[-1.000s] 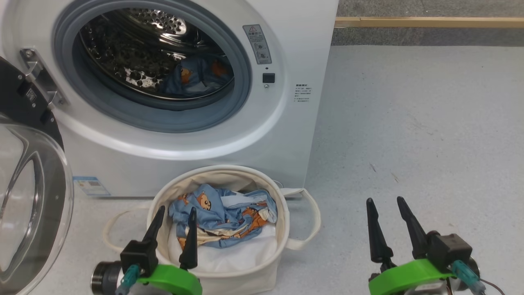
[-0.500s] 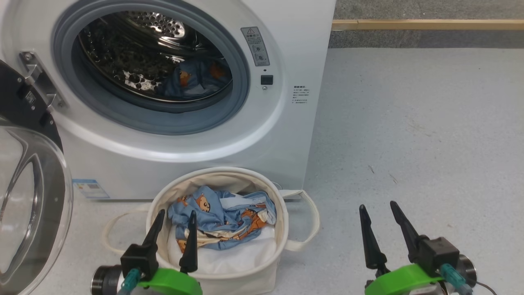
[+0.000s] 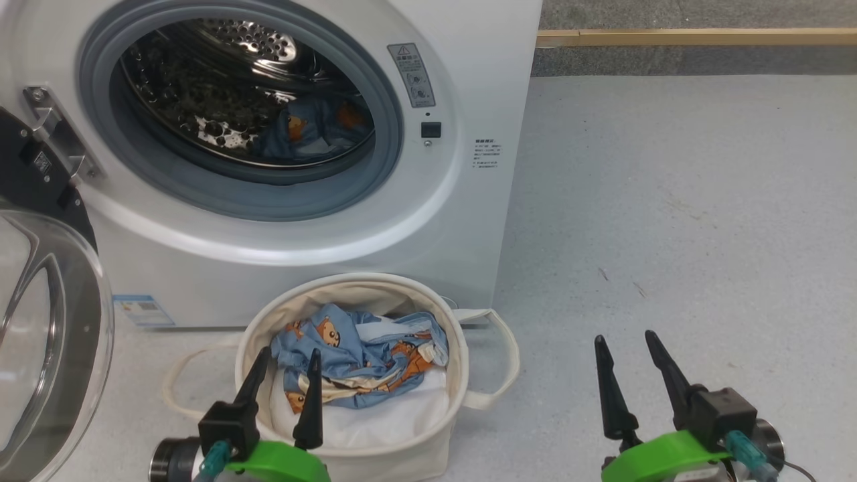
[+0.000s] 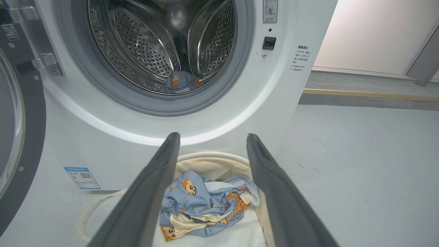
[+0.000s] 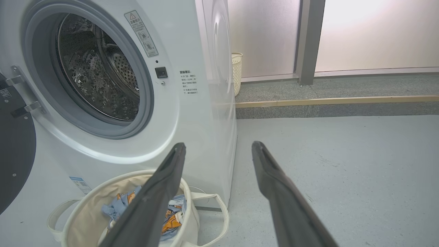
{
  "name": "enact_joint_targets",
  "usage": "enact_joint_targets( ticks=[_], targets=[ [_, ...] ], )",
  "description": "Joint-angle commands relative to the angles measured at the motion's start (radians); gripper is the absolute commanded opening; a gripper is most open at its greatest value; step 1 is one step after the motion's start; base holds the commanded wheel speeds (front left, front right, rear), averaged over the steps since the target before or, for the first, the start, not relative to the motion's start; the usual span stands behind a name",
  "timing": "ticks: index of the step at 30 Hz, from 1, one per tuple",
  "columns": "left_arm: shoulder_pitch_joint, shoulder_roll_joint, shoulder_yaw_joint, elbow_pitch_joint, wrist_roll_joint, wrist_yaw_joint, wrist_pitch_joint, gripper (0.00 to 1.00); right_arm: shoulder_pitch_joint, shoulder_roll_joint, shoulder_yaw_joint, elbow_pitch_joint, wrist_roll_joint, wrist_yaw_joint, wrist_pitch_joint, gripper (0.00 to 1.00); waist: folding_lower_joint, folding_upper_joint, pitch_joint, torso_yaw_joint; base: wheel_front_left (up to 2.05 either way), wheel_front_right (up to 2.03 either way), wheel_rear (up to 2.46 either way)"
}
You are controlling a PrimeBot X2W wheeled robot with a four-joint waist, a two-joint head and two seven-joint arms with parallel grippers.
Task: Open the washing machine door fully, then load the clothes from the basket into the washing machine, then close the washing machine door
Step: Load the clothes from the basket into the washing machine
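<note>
Grey floor (image 3: 669, 201), washing machine (image 3: 469, 221) far left, door (image 3: 40, 321) swung wide. Barely any change: left gripper (image 3: 289, 351) still hovers, fingers apart, at near rim of basket (image 3: 462, 375) holding bear-print clothes (image 3: 375, 355); right gripper (image 3: 623, 335) apart, idle. Loading looks part-done.

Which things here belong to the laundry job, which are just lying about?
Job: washer, door, basket, bear-print clothes in basket, another piece in drum.
Lying about: white liner, cream bin by wall, wooden floor strip.
</note>
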Motion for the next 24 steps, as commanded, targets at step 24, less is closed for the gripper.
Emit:
enact_joint_targets(
  ticks=[24],
  targets=[
    [-0.09,0.014,0.007,0.013,0.003,0.003,-0.005,1.0,-0.056,-0.002,-0.013,-0.035,-0.035,0.001,-0.005,1.0,0.0001,-0.0001,0.123,-0.016,0.0,0.0,0.0]
  ],
)
